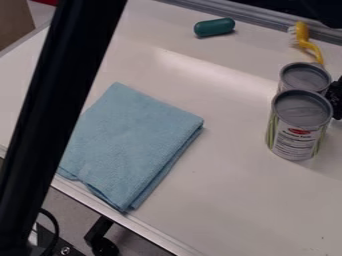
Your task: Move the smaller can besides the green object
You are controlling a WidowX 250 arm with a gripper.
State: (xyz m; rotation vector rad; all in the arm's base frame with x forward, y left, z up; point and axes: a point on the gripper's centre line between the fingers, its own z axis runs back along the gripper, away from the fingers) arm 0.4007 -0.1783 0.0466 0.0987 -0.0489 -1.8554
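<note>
Two cans stand upright near the right edge of the camera view. The front can [297, 140] has a white and green label and a grey top. Directly behind it is the other can [305, 76], its lower part hidden by the front one; its top looks slightly smaller. Part of the black gripper [336, 98] shows at the right edge, close beside the rear can; whether they touch is unclear. The green object [215, 27], a rounded cylinder, lies on its side near the top centre, well to the left of the cans.
A folded blue cloth [133, 145] lies on the white table [234, 200] at left centre. Behind the cans is a yellow-handled brush [303, 37]. A metal rail [257, 20] borders the far side. A thick black bar [57, 100] crosses the left of the view.
</note>
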